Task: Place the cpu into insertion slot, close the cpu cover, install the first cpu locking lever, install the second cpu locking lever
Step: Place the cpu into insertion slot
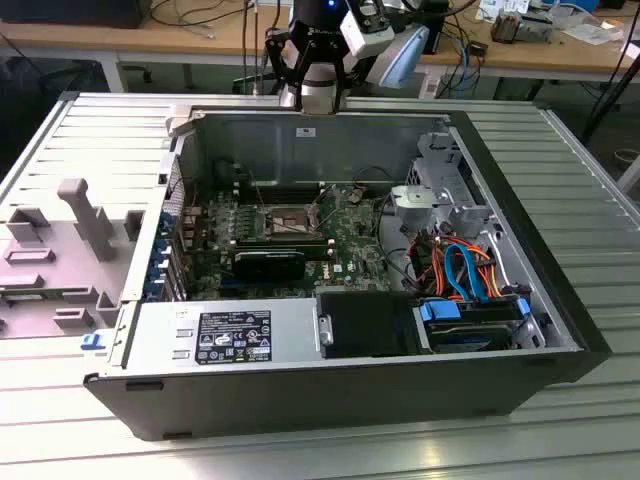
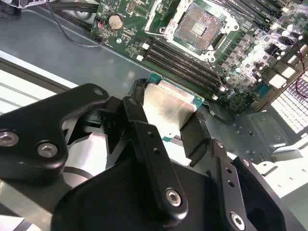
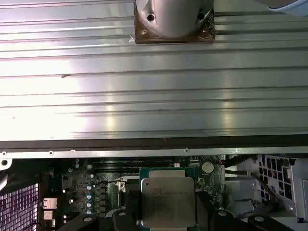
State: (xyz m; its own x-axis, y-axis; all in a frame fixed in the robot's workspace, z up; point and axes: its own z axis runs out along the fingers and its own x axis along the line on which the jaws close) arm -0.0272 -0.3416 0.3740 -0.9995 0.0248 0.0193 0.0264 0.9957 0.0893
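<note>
Pincer [image 2: 166, 114] is clamped on chip [image 2: 171, 98] by two opposite edges; bare socket [image 2: 198, 26] lies well beyond its tips; chip is best kept level, squared to socket.

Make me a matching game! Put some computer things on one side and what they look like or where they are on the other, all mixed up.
Things:
1 cpu
2 insertion slot
3 coin battery
4 cables

Clues:
A orange and blue
B uncovered, nothing in it
C held by the gripper
D round and silvery

Pairs: 1-C, 2-B, 3-D, 4-A
</note>
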